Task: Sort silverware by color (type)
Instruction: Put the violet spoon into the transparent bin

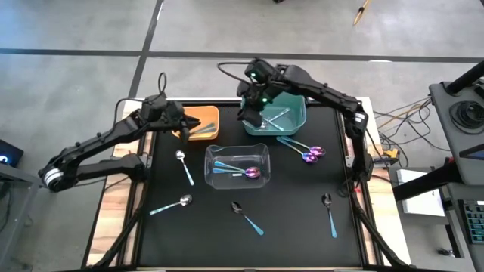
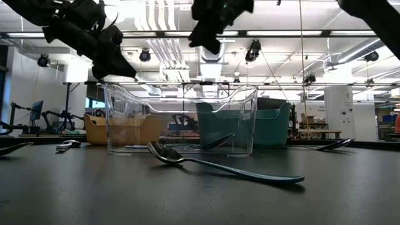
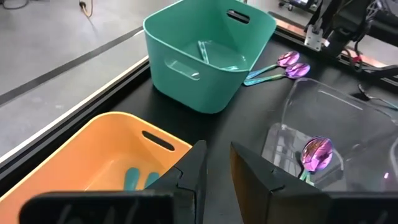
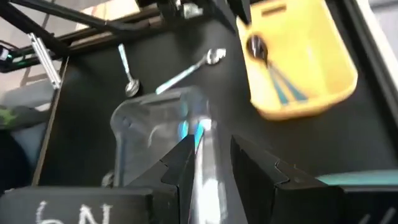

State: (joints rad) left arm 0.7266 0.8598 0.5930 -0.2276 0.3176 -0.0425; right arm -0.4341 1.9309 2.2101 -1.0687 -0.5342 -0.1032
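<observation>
Several spoons with teal handles lie on the black table: two silver (image 1: 184, 166) (image 1: 170, 204), two dark (image 1: 246, 217) (image 1: 329, 211), and two purple (image 1: 306, 153). The orange bin (image 1: 203, 121) holds dark spoons (image 4: 256, 47). In the clear bin (image 1: 238, 165) lies a purple one (image 3: 317, 154), and the teal bin (image 1: 281, 113) holds teal handles. My left gripper (image 3: 217, 149) hangs over the orange bin's left end, slightly open, with nothing between its fingers. My right gripper (image 4: 211, 142) is raised at the teal bin's left end, slightly open and empty. My right gripper holds nothing between its two fingers. The clear bin's edge shows below the fingers, a blurred silver strip (image 4: 206, 180) running back between them. Teal in that bin shows past the fingertips. The gripper is lifted clear of the table and the bins.
The three bins stand close together at the table's far middle. The near half of the black mat (image 1: 287, 242) has only scattered spoons. Cables and a control box (image 1: 461, 113) lie off the table's right edge.
</observation>
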